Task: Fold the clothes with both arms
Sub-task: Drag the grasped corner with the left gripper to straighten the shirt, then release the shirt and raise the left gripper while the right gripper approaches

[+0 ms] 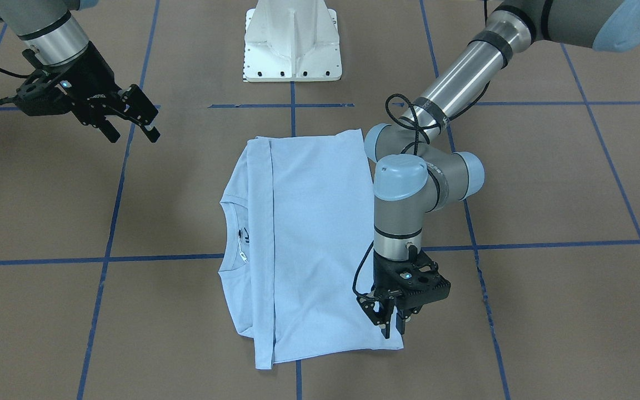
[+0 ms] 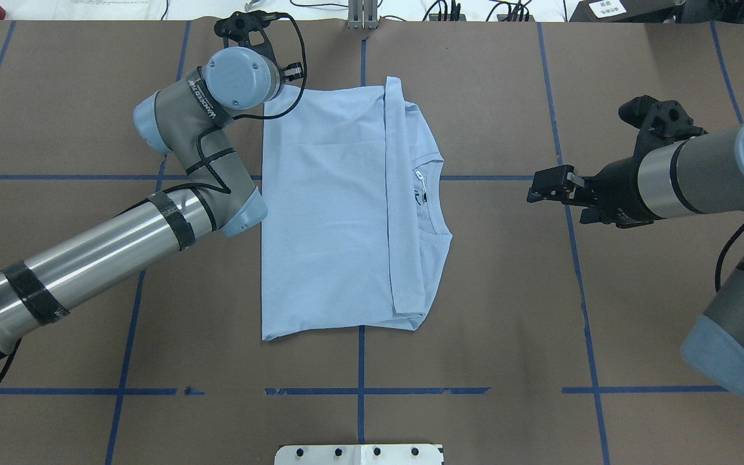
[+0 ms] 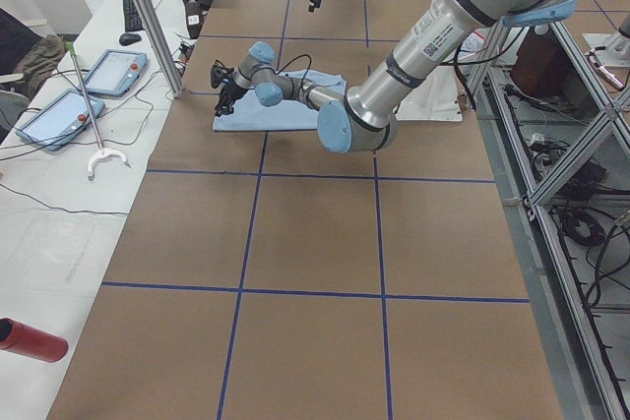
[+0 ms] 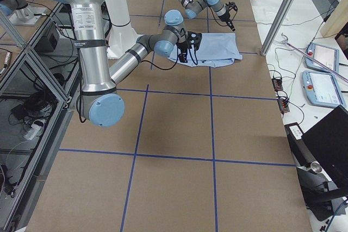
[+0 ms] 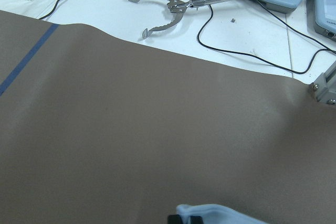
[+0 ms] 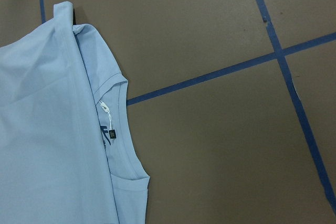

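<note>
Blue shirt (image 1: 309, 233) lies folded; our right gripper (image 1: 133, 133) hangs spread, while our left gripper (image 1: 393, 328) is at its corner, grip unclear.

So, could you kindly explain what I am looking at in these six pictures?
It is a robot with two jointed arms, each ending in a two-finger gripper. Four fixed cameras look at the table: one facing the robot, one from behind and above it, and one from each end. Two more sit on the wrists. A pale blue shirt lies partly folded on the table. The left gripper is at the shirt's corner, though whether it grips the cloth is unclear. The right gripper hangs open and empty, off to the side.
</note>
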### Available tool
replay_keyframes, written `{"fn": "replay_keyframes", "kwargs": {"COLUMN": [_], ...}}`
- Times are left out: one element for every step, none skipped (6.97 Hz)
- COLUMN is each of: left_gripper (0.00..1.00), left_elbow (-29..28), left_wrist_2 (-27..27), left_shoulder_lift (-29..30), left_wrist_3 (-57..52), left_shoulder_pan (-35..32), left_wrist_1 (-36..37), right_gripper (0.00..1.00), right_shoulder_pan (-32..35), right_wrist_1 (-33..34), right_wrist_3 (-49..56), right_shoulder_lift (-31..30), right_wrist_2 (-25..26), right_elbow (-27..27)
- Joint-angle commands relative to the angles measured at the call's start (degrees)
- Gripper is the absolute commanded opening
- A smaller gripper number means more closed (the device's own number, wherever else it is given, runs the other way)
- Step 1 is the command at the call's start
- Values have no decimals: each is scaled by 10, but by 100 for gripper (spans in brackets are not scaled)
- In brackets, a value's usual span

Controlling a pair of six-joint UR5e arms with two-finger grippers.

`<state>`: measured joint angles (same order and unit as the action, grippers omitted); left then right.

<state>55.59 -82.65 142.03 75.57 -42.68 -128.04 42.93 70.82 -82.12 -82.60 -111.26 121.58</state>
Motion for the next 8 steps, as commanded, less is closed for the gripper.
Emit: {"fn": "replay_keyframes", "kwargs": {"left_gripper": [100, 100, 100, 100, 100, 100, 100, 100], "left_elbow": [1, 9, 29, 69, 117, 172, 205, 243], "left_wrist_2": [-8, -62, -86, -124, -154, -169, -208, -212], "left_shoulder_lift": [1, -2, -15, -40, -74, -107, -116, -118], "left_wrist_3": [-6, -19, -19, -19, -20, -20, -18, -18], "left_shoulder_pan": [-17, -24, -25, -25, -25, -25, -24, -23], "left_wrist_1": [-18, -10, -5, 21, 31, 38, 72, 104], "right_gripper": [100, 100, 100, 100, 100, 100, 100, 100], "right_shoulder_pan": [-6, -14, -22, -42, -57, -73, -100, -124], "right_wrist_1": [5, 7, 7, 9, 52, 131, 187, 212], "right_wrist_3": [2, 8, 9, 24, 86, 139, 150, 151], "right_shoulder_lift": [6, 7, 7, 6, 20, 66, 134, 184], "right_wrist_2": [8, 14, 24, 54, 74, 90, 116, 138], "right_elbow": [-12, -17, -26, -32, -34, -38, -67, -105]}}
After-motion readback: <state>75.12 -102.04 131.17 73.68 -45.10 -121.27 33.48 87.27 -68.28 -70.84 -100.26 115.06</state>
